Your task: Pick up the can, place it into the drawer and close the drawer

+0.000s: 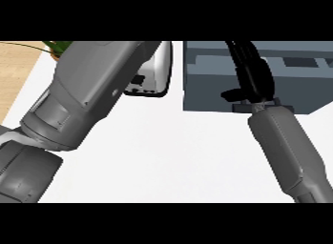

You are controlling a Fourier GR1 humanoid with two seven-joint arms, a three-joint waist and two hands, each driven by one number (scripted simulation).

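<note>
from the head view we see the right robot hand [250,71] reaching into the grey drawer [211,86]; whether it is apart, together or clamped we cannot tell, and the can is nowhere visible, perhaps hidden. the left robot hand is out of view, only its forearm [84,95] showing. we judge an unseated can could jam the closing. the white worktop [176,152] meets wood floor [14,66], a plant [56,46] and a toaster-like appliance [155,76].

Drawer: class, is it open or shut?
Cannot tell. The right robot hand lies across the drawer, hiding its front edge.
</note>
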